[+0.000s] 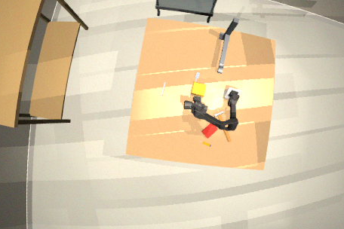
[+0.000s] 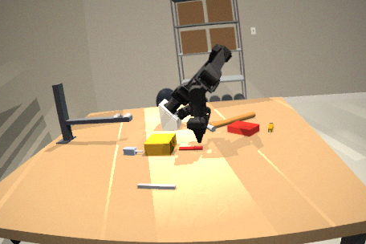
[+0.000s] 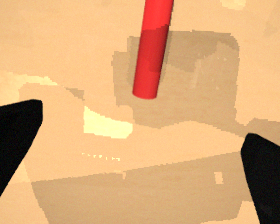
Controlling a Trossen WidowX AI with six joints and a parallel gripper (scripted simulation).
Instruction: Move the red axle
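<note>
Gripper (image 1: 195, 107) (image 2: 199, 140) (image 3: 144, 127) spread wide, empty | red axle (image 2: 191, 148) (image 3: 153, 55) level, long axis pointing toward yellow block (image 1: 198, 89) (image 2: 160, 144)
</note>
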